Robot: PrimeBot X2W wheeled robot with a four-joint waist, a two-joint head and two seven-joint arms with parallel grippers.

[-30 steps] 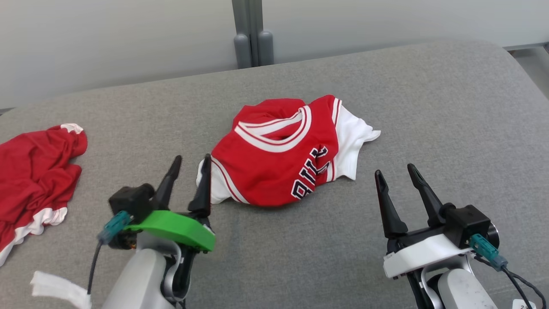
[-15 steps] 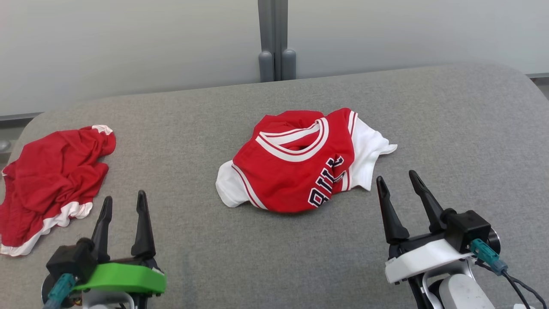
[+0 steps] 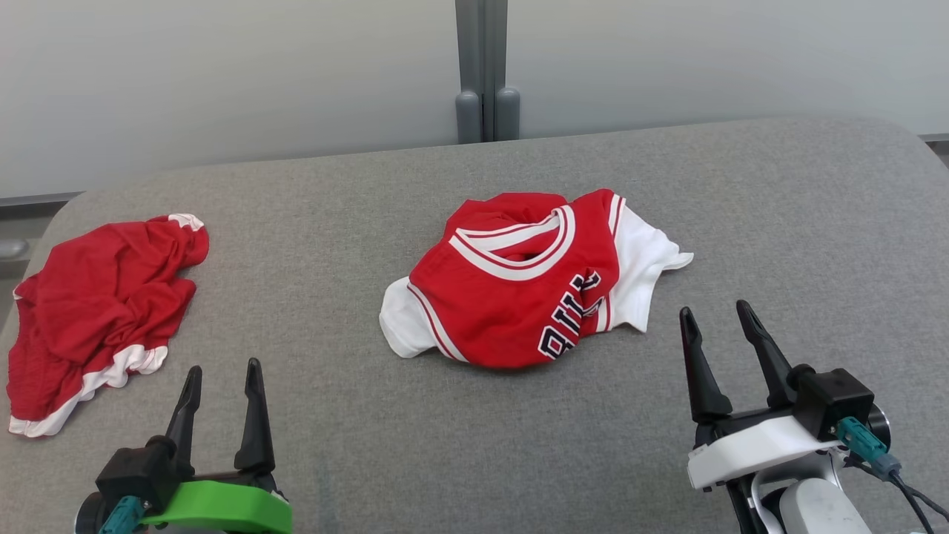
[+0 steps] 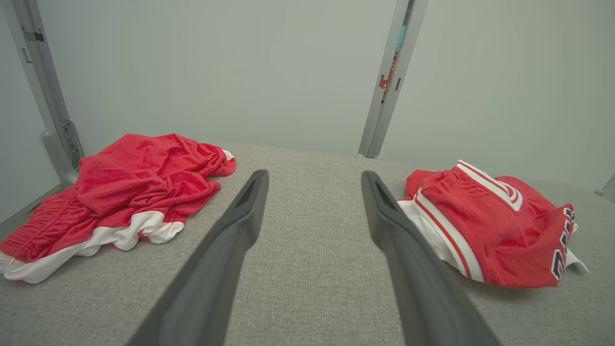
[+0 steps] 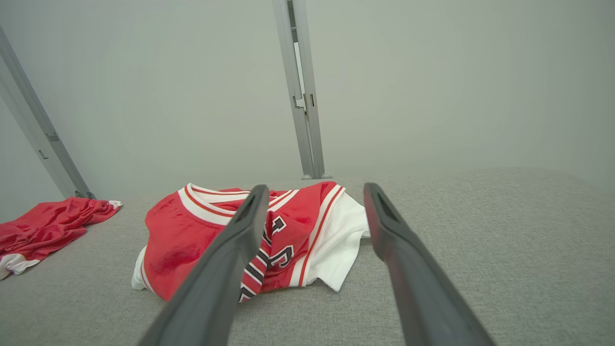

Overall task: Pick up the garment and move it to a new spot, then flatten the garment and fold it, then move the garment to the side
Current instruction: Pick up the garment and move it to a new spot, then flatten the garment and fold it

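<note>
**Crumpled red jersey on a grey tabletop, two robot arms waiting**

A wide grey fabric-covered tabletop stretches across the scene, with a pale wall and a grey upright post behind it. A red and white basketball jersey lies crumpled near the middle of the tabletop (dark lettering shows on a fold, too bunched to read). A second garment, red shorts with white trim, sits rumpled at the far left edge, well apart from the jersey. At the bottom left, the left fingers stand wide apart and hold nothing. At the bottom right, the right fingers are also spread wide and empty, near the jersey's white sleeve but not touching it.
</note>
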